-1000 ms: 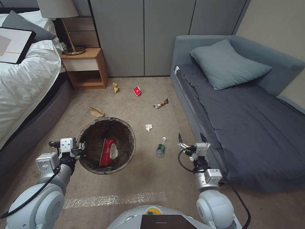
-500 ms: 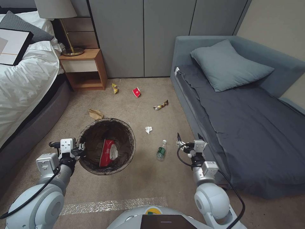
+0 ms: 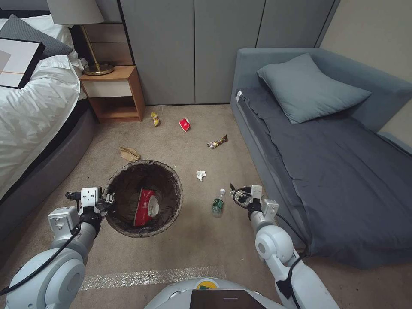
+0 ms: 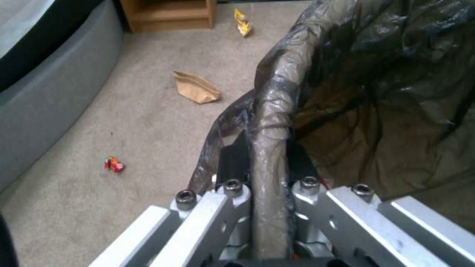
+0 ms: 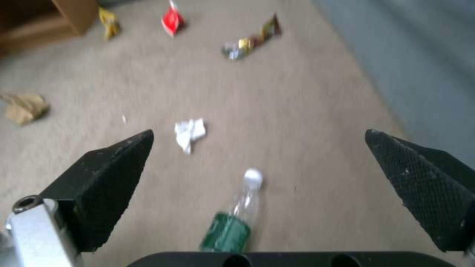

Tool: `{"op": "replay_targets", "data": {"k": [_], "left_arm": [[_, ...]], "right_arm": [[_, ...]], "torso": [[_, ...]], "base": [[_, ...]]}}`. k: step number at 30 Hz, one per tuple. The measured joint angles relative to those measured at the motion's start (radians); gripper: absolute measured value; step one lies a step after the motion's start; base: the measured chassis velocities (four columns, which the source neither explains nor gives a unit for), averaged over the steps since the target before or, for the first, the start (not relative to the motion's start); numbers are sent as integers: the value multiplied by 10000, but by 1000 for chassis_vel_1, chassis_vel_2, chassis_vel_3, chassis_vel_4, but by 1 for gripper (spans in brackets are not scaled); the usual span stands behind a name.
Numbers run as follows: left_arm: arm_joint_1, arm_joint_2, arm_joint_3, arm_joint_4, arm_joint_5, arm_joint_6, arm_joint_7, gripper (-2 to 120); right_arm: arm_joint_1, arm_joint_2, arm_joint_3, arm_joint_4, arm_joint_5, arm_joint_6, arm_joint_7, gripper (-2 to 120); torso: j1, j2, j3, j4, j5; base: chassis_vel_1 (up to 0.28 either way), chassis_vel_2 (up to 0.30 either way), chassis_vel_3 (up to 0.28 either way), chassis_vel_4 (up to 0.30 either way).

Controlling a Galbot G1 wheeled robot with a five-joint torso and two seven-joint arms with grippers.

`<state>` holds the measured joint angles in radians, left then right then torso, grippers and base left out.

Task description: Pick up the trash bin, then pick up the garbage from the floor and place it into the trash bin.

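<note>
Dark plastic lines the trash bin, and its wrinkled rim is pinched tight between the fingers of the left gripper. In the left wrist view the rim band is seen squeezed between the two metal fingers. The bin is held just beside the left arm, above the carpet. A red-and-white wrapper is seen lying inside it.

On the floor, a small clear bottle with a green label is found lying on its side. The right gripper is held close beside it, with its black fingers spread wide apart. In the right wrist view the bottle is seen between the two open fingers, but it is not touched.

More litter is spread farther off: a white tissue wad, a dark foil wrapper, a red packet, a yellow packet and a brown paper.

Some things could go wrong. The bottle is round, so it could be rolled away if it is bumped by one finger first. It is smooth too, so it could be squeezed out of the grip. The bin is held only by its thin rim and bag, so it could be tipped, or the bag could be pulled loose.
</note>
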<state>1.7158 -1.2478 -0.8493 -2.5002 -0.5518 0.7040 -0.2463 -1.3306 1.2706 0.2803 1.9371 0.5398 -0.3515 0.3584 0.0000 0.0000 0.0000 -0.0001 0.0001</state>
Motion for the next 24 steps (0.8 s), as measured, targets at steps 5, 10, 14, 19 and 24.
{"op": "replay_targets", "data": {"k": [5,10,14,19,24], "left_arm": [[-51,1,35,1,7,5,-27,3],[-76,5,62,2,19,17,-69,3],[-82,-12,74,1,20,26,-116,3],[-110,-70,91,2,39,32,-126,3],[-118,-122,96,2,64,32,-130,3]], "right_arm": [[914,-4,-253,-962,941,-359,269,100],[1867,98,-513,-1912,2136,-705,572,100],[2287,162,-719,-2458,2510,-835,730,100],[2671,273,-1141,-3034,2593,-903,1008,100],[2946,552,-1551,-3710,2564,-1030,1520,100]], "torso": [[0,0,0,2,0],[0,0,1,2,-1],[0,0,0,1,-2],[0,0,1,1,-1],[0,0,1,2,-1]], "base": [[0,0,0,0],[0,0,0,0],[0,0,0,0],[0,0,0,0],[0,0,0,0]]}}
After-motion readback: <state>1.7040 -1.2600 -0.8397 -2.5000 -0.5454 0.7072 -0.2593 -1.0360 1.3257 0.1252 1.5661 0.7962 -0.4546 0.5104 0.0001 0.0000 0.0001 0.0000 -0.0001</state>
